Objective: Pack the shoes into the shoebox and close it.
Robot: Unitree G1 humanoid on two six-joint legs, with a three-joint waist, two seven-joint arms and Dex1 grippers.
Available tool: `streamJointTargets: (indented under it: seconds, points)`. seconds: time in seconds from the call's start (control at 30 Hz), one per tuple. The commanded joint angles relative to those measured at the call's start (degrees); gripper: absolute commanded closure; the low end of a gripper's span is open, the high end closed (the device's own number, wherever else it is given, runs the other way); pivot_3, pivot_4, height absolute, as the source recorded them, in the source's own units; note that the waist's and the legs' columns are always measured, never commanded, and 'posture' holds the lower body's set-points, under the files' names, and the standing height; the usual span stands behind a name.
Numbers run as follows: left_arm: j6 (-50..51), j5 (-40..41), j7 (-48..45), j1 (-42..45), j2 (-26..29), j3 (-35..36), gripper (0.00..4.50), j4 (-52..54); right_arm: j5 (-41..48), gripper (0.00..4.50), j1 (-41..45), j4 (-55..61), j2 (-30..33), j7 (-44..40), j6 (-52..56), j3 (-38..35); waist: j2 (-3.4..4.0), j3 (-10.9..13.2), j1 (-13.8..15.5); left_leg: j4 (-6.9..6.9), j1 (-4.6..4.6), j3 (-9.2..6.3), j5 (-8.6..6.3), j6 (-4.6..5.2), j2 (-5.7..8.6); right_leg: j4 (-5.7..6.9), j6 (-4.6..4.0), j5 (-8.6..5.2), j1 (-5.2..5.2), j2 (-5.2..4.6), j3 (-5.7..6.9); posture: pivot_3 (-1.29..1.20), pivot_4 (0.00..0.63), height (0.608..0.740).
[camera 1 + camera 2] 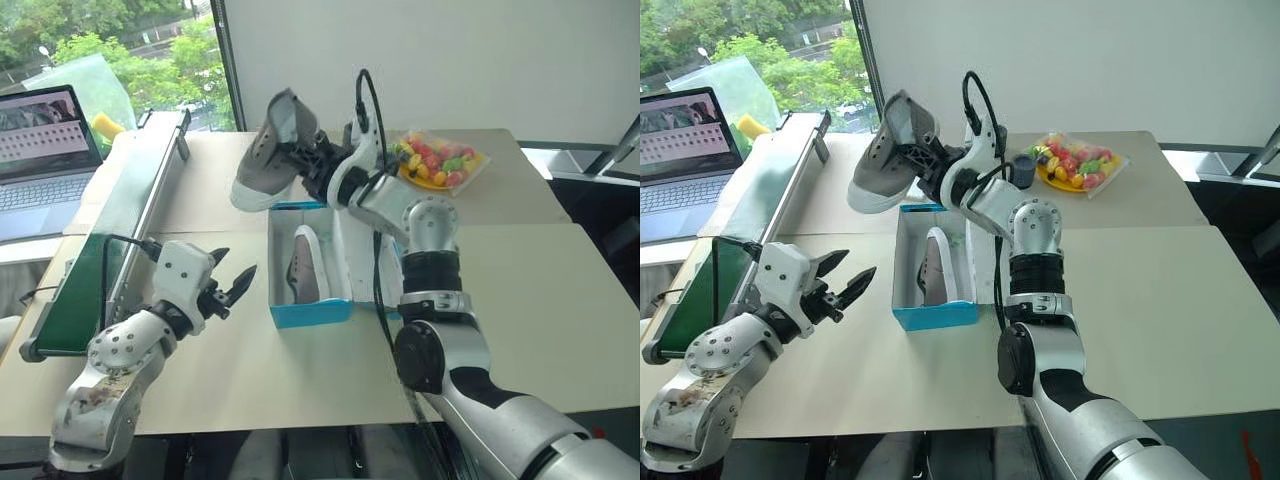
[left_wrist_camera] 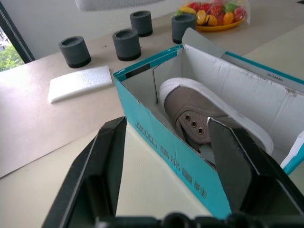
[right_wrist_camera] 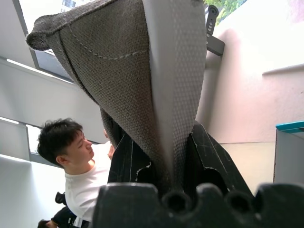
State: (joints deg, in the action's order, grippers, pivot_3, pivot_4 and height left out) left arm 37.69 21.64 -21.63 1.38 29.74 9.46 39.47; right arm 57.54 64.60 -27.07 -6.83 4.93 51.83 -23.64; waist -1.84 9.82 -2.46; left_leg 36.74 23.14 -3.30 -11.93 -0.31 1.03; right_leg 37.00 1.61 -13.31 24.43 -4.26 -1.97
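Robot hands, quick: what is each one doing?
Left gripper: open, holding nothing, beside the shoebox.
Right gripper: shut on a shoe, lifted above the box.

Shoe in box (image 1: 303,268): I see much of its upper and white sole; the blue wall hides the lower side.
Held shoe (image 1: 270,150): my right gripper (image 1: 305,160) covers part of its collar.
Lid (image 1: 352,255): mostly behind my right arm.
Laptop (image 1: 40,160): cut by the picture's edge.
Fruit plate (image 1: 440,160): items too small to name.
Person (image 3: 80,166): cut off low in the right wrist view.
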Motion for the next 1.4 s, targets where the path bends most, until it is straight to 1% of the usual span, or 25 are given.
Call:
streamJointTargets:
  seconds: [0.03,0.13,0.23,0.27,0.37,0.5,0.6,0.73,0.9,1.23,1.3,1.4]
  points:
    - [-1.07,-0.88,-0.68,-0.41,1.15,-0.73,0.06,1.47,1.57,4.05,-1.01,3.88,-3.44,0.93,-0.19,0.45,0.0,0.0,-0.16,0.0,0.01,0.0,0.0,0.0,0.0,0.0,0.0,0.0,0.01,0.0,-0.01,0.0,0.15,0.731]
    - [-1.23,-0.53,-4.55,-2.86,4.93,1.13,0.06,1.74,0.73,4.05,-1.3,3.97,-2.21,1.59,1.98,1.82,0.0,0.0,-0.47,0.0,0.01,0.07,-0.01,0.01,-0.01,0.02,0.0,0.0,0.05,0.01,-0.1,0.0,0.15,0.731]
    - [-3.08,0.91,-11.33,-6.0,10.67,5.73,0.06,1.05,-1.24,4.05,-0.55,2.5,1.53,1.31,7.71,4.31,0.02,0.01,-0.81,-0.03,0.0,0.1,-0.02,0.03,-0.04,0.03,-0.01,0.0,0.1,0.05,-0.13,0.0,0.15,0.731]
    - [-4.31,1.38,-15.64,-7.63,13.95,8.2,0.06,-0.2,-2.54,4.05,0.11,1.51,3.7,0.6,11.19,6.12,0.07,0.04,-0.92,-0.03,0.01,0.1,-0.02,0.03,-0.05,0.03,-0.01,0.0,0.1,0.05,-0.13,0.0,0.15,0.731]
    - [-7.24,2.53,-24.87,-9.81,20.85,12.34,0.06,-4.11,-5.22,4.05,2.15,-1.39,8.06,-1.53,18.96,9.68,0.14,0.08,-0.85,-0.02,0.0,0.12,-0.02,0.03,-0.03,0.02,-0.03,-0.01,0.11,0.02,-0.12,0.0,0.15,0.731]
    - [-9.22,4.09,-31.23,-7.6,25.38,13.09,0.06,-7.8,-9.27,4.05,5.36,-5.24,10.87,-6.28,22.87,13.91,0.19,0.12,-0.67,-0.02,0.02,0.12,-0.01,0.04,0.0,-0.09,-0.02,-0.02,0.09,0.01,-0.08,0.0,0.15,0.731]
    - [-10.26,5.11,-35.67,-6.32,28.06,13.24,0.06,-8.97,-13.89,4.05,10.21,-12.47,10.86,-9.59,20.69,15.98,0.19,0.14,-1.33,-0.04,0.05,0.13,-0.03,0.07,-0.03,-0.1,-0.01,-0.02,0.12,0.04,-0.08,0.0,0.15,0.731]
    - [-10.38,5.49,-37.63,-5.23,29.45,13.08,0.06,-9.37,-18.3,4.05,15.08,-18.93,10.43,-14.19,19.22,17.47,0.2,0.15,-1.72,-0.08,0.09,0.23,-0.03,0.07,-0.04,0.0,-0.01,-0.02,0.27,0.05,-0.19,0.0,0.15,0.731]
    - [-10.2,5.32,-37.59,-4.44,29.55,12.77,0.06,-8.83,-23.32,4.05,17.77,-25.87,7.86,-16.15,16.59,17.78,0.2,0.15,-1.6,-0.1,0.12,0.26,-0.03,0.07,-0.04,0.01,-0.01,-0.01,0.32,0.05,-0.23,0.0,0.15,0.731]
    - [-8.86,5.74,-35.68,-3.87,29.17,13.47,0.06,-5.58,-29.89,4.05,17.16,-33.14,3.97,-14.38,9.69,16.08,0.2,0.15,-1.77,-0.1,0.15,0.26,-0.03,0.07,-0.03,0.11,-0.01,-0.01,0.47,0.04,-0.32,0.0,0.15,0.731]
    - [-8.74,5.8,-35.39,-3.68,29.21,13.6,0.06,-5.34,-32.38,4.05,16.43,-33.35,3.64,-16.54,8.32,18.12,0.2,0.15,-1.8,-0.11,0.18,0.29,-0.03,0.07,-0.04,0.14,-0.02,0.0,0.54,0.06,-0.37,0.0,0.15,0.731]
    - [-8.69,5.67,-35.03,-3.25,29.34,13.58,0.06,-5.47,-38.08,4.05,14.93,-33.42,4.22,-21.96,5.18,24.13,0.2,0.15,-1.66,-0.11,0.23,0.31,-0.03,0.07,-0.03,0.14,-0.01,0.0,0.57,0.05,-0.38,0.0,0.15,0.731]
